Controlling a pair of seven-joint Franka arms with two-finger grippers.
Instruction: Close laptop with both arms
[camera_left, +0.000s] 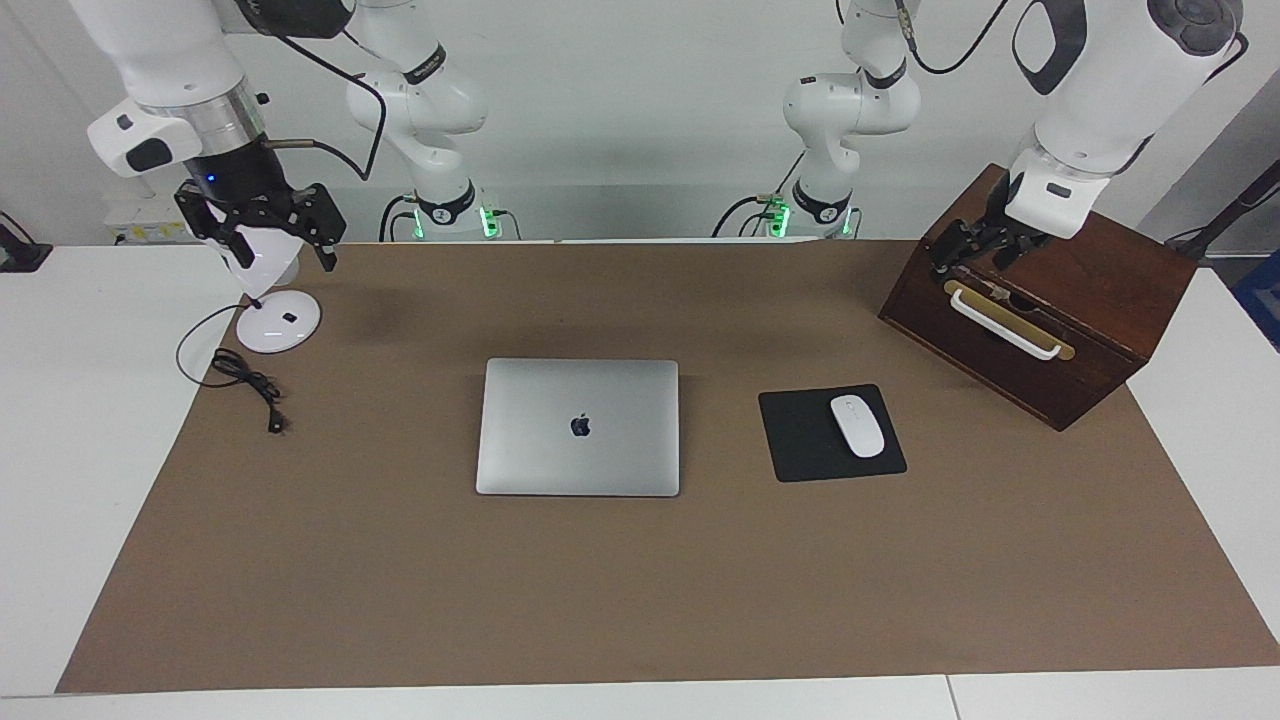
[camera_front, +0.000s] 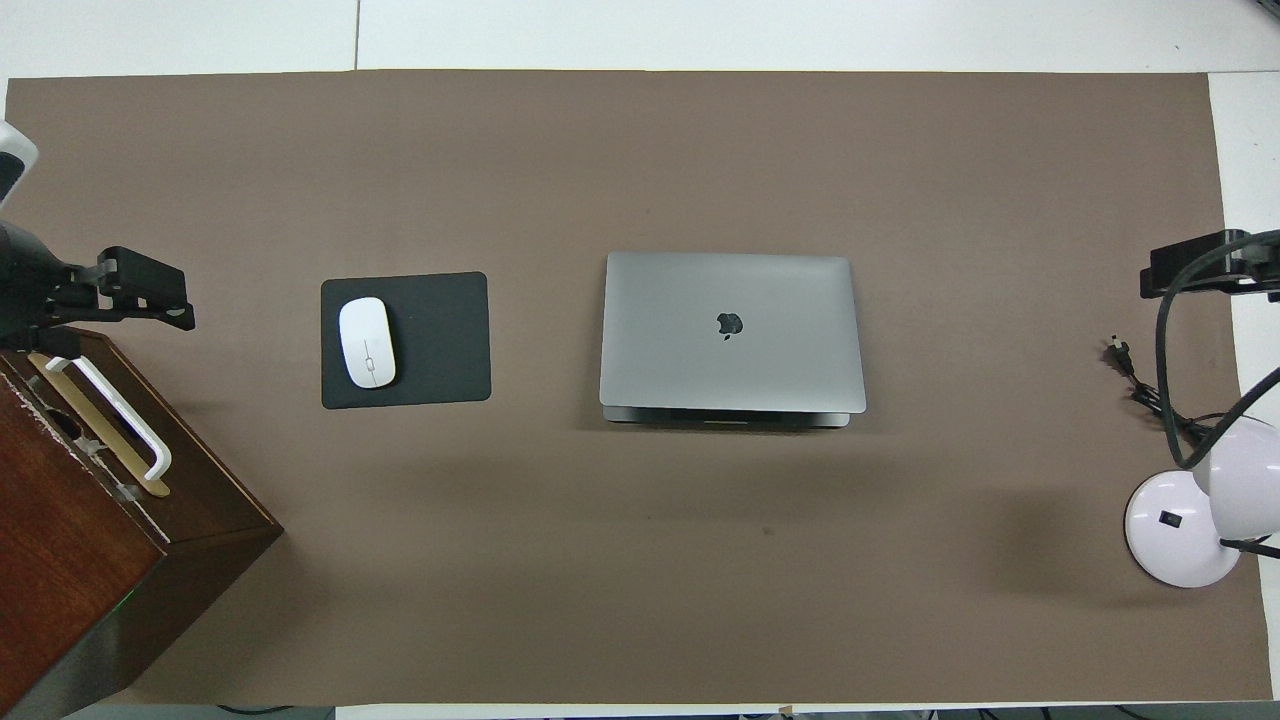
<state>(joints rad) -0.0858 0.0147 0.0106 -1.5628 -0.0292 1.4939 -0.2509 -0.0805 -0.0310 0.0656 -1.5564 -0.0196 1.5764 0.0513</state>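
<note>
Both pairs of jaws stand wide and hold nothing. Left gripper (camera_left: 975, 255) hangs over the wooden box (camera_left: 1090, 330) at the left arm's end of the table; right gripper (camera_left: 262, 222) hangs over the white lamp (camera_left: 278, 322) at the right arm's end. Neither is near the laptop (camera_left: 578, 427).

Laptop lies mid-mat, well clear of every edge of the brown mat (camera_left: 640, 600), lid still slightly ajar; the overhead view shows only a thin sliver of base along the edge nearer the robots. Judgement: the closing looks not quite done, though both arms stand retired. Next move calls merely for pressing the lid flush.

Markings: a dark apple logo (camera_left: 581, 426) on the lid. No writing is legible on the mouse (camera_left: 857, 426), mouse pad (camera_left: 800, 440) or box.
</note>
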